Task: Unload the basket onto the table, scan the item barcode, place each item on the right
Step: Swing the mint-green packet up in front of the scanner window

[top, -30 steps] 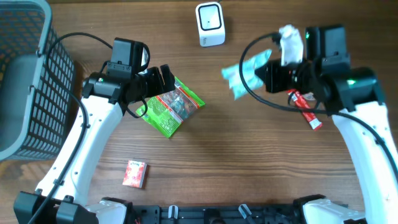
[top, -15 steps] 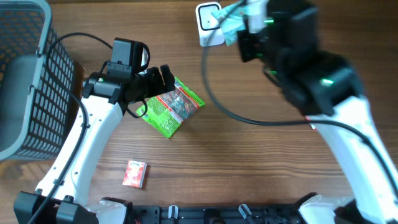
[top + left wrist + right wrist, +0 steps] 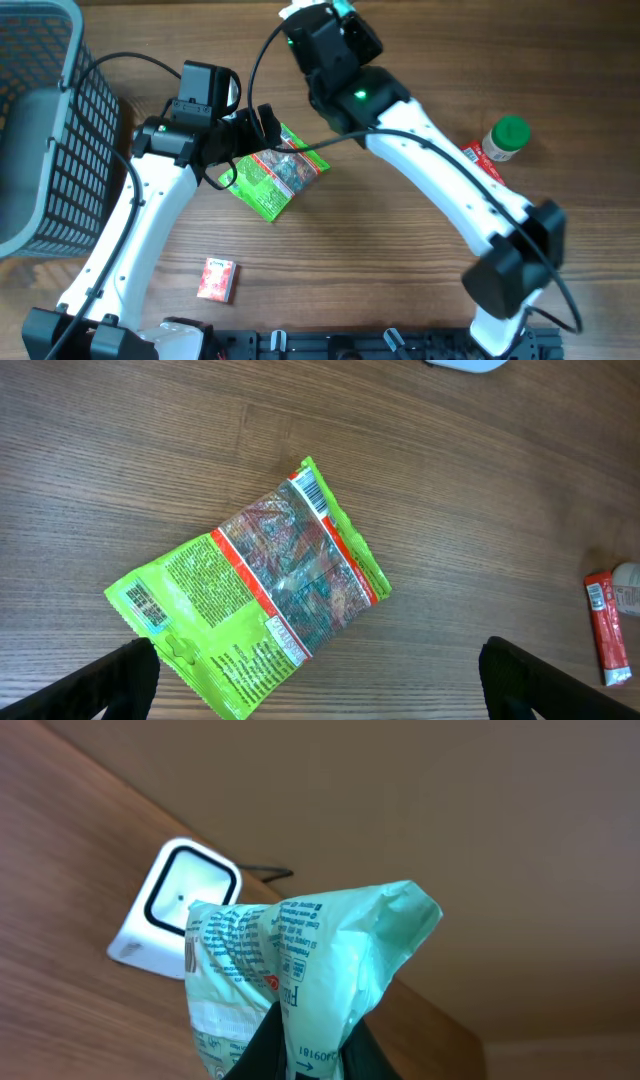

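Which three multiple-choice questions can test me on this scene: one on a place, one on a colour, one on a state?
1. Where does the small red box lie?
A. in the basket
B. on the table, apart from the other things
C. on top of the green snack bag

2. What colour is the cap of the bottle?
A. green
B. blue
C. yellow

3. In what state is the right pincer?
A. wide open and empty
B. shut on the mint-green packet
C. shut on a red sachet

Key:
1. B, because the overhead view shows the box alone on bare wood.
2. A, because the round cap is plainly green from above.
3. B, because the right wrist view shows the packet pinched and held up near the white scanner.
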Available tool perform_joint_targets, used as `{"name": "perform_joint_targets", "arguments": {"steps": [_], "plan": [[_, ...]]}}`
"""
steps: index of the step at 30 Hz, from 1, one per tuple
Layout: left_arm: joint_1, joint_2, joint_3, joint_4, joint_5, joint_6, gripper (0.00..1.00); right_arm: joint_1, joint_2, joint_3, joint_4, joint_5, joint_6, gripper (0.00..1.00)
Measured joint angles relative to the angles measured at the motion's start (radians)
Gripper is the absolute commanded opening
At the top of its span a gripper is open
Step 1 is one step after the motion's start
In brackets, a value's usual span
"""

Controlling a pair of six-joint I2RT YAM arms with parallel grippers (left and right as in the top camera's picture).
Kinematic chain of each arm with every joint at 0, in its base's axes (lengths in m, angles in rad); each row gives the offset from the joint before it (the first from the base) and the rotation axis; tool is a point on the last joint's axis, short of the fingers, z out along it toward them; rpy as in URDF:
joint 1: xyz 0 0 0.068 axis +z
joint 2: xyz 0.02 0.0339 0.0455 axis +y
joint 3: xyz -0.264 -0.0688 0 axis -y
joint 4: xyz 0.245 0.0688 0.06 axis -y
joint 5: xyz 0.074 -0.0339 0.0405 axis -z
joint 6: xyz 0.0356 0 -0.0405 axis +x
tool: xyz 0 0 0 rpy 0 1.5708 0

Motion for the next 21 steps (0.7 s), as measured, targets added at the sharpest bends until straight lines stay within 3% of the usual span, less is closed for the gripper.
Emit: {"name": "perform_joint_targets", "arguments": {"steps": [15,21], "plan": [[0.000,0.000,0.000,0.000,0.000,0.000,1.00,-0.115,0.230,0.000,0.277,-0.029,0.135,0.04],[0.000,0.000,0.000,0.000,0.000,0.000,1.00,-0.153,0.317,0.000,0.390,-0.085,0.054,0.04]]}}
